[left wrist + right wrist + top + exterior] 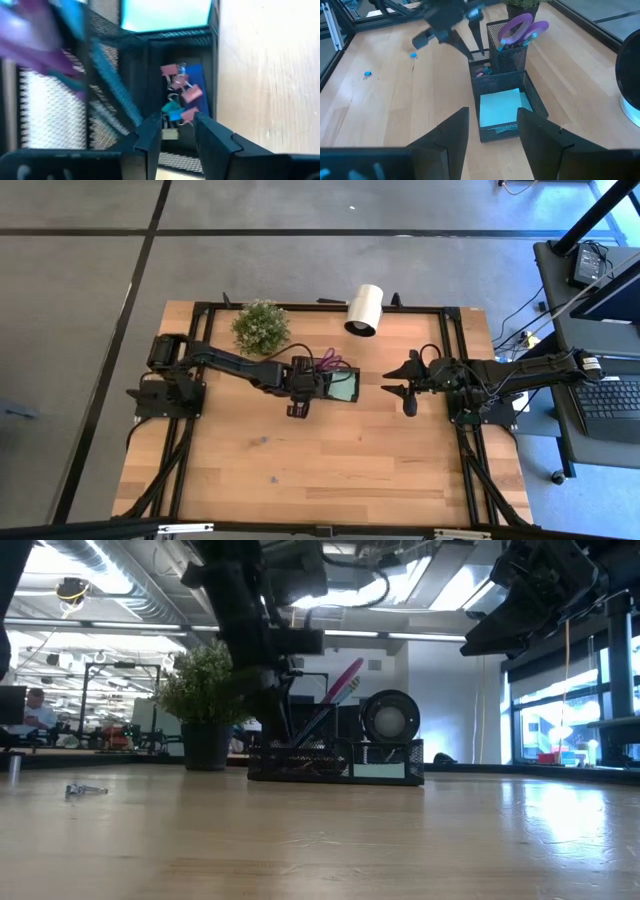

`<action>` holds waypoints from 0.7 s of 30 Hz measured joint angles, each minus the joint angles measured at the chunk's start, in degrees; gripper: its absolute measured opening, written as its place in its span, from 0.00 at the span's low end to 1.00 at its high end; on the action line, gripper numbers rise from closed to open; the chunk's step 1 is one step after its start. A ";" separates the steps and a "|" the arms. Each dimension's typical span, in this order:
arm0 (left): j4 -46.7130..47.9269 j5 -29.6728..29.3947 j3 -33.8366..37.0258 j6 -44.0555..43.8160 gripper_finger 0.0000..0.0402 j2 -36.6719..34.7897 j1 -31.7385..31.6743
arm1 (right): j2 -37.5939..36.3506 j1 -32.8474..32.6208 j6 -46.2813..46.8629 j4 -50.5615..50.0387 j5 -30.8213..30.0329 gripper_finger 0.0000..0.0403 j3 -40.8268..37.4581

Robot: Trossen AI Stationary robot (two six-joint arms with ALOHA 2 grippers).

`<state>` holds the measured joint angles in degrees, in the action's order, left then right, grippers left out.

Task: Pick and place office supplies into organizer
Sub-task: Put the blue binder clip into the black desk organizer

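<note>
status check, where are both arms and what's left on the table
Left gripper over organizer, jaws open above clips. Right gripper parked clear, jaws open. Scissors and sticky pad already in. Two small blue pieces still loose on table.

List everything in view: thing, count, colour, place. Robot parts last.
organizer: one, black mesh, table centre.
scissors: one pair, purple handles, upright in the tall compartment.
sticky-note pad: one, light green, low compartment.
clips in organizer: several, pink, teal and blue, small compartment.
loose clips: two, blue, on bare table.
potted plant: one, green, beside organizer.
white roll: one, far table edge.
left gripper: open, over the clip compartment.
right gripper: open, apart from the organizer.
</note>
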<state>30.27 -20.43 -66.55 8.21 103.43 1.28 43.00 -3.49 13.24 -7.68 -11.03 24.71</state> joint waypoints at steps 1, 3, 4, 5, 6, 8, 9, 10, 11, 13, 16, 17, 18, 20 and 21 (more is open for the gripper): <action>0.40 -0.40 -0.01 -0.04 0.27 -0.75 0.00 | 0.00 -0.01 -0.04 -0.04 -0.01 0.42 0.00; 1.18 -0.48 -0.01 -0.57 0.28 -2.45 0.00 | 0.00 -0.01 -0.05 -0.09 -0.02 0.42 0.00; 1.22 -0.46 -0.04 -1.53 0.28 -3.27 0.02 | 0.00 0.00 -0.05 -0.15 0.00 0.42 0.00; 1.36 -0.10 -0.04 -2.92 0.29 -4.05 0.13 | 0.00 0.00 -0.07 -0.19 0.00 0.42 0.00; 1.38 1.12 -0.04 -4.25 0.29 -4.85 0.21 | 0.00 -0.01 -0.09 -0.18 -0.01 0.42 0.00; 2.04 5.31 -0.04 -5.53 0.30 -6.47 0.55 | 0.00 -0.02 -0.13 -0.31 0.00 0.42 0.00; 2.59 7.96 -0.04 -5.70 0.30 -7.21 0.89 | 0.00 -0.01 -0.25 -0.31 -0.02 0.42 0.00; 3.25 10.23 -0.04 -6.34 0.31 -7.84 1.31 | 0.00 0.00 -0.29 -0.31 -0.01 0.42 0.00; 3.81 12.06 -0.04 -7.67 0.32 -8.33 1.79 | -0.01 -0.01 -0.30 -0.31 -0.01 0.42 0.00; 5.06 15.04 -0.06 -11.34 0.34 -9.17 2.85 | 0.00 0.00 -0.30 -0.31 -0.01 0.42 0.00; 7.73 19.07 -0.06 -18.93 0.38 -9.93 4.74 | -0.01 -0.01 -0.29 -0.35 -0.01 0.42 0.00; 8.92 20.41 -0.06 -22.28 0.39 -9.93 5.44 | 0.00 0.00 -0.29 -0.35 -0.02 0.42 0.00; 10.28 22.19 -0.06 -25.78 0.40 -9.93 6.08 | 0.00 0.00 -0.29 -0.37 0.00 0.42 0.00; 13.01 26.51 -0.06 -32.61 0.42 -9.93 7.41 | 0.00 0.00 -0.33 -0.38 -0.02 0.42 0.00; 14.24 28.16 -0.06 -35.68 0.42 -9.88 8.18 | 0.00 0.00 -0.35 -0.39 -0.01 0.42 0.00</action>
<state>44.51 7.73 -66.61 -27.47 93.54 9.46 43.00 -3.49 12.88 -8.07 -11.03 24.71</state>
